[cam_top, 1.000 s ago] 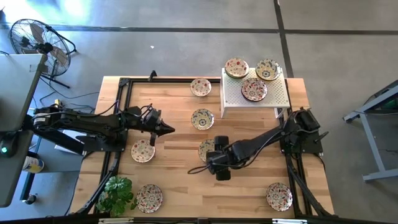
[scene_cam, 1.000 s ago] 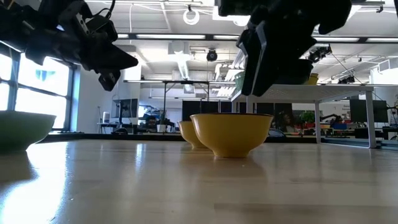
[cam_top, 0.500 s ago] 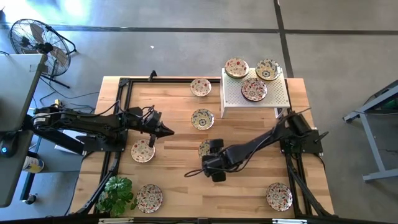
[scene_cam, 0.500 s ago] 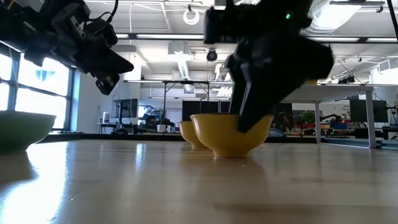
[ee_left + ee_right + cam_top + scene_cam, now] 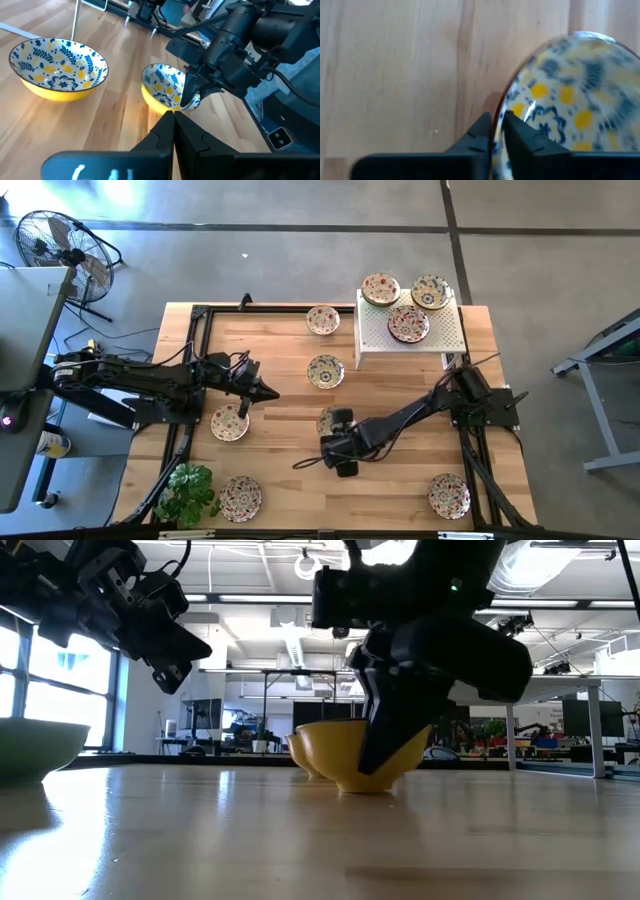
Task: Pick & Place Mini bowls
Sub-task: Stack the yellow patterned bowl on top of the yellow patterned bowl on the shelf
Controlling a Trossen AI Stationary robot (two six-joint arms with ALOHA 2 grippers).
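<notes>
The pick is the step in hand: the right gripper [image 5: 496,131] is pinching the rim of a small round ceramic bowl, yellow outside with a blue and yellow floral pattern inside [image 5: 167,93], near the middle of the light wooden table [image 5: 280,470]. Its 2 dark fingers [image 5: 476,131] are sitting narrow with the rim between them, 1 inside and 1 outside. In the low view the bowl is looking tilted, its base touching the wood or just off it; I cannot tell which.

The next move is calling, I judge, for a straight lift without loosening the pinch, then a carry toward the white perforated rectangular stand [image 5: 440,335], where 3 patterned bowls [image 5: 408,323] are already sitting.

The right arm is reaching low and long from its base at the table's right edge, wrist pitched down over the bowl. The left gripper [image 5: 270,391] is waiting above the table's left half, fingers together in a point, holding nothing, with another matching bowl [image 5: 59,67] nearby
</notes>
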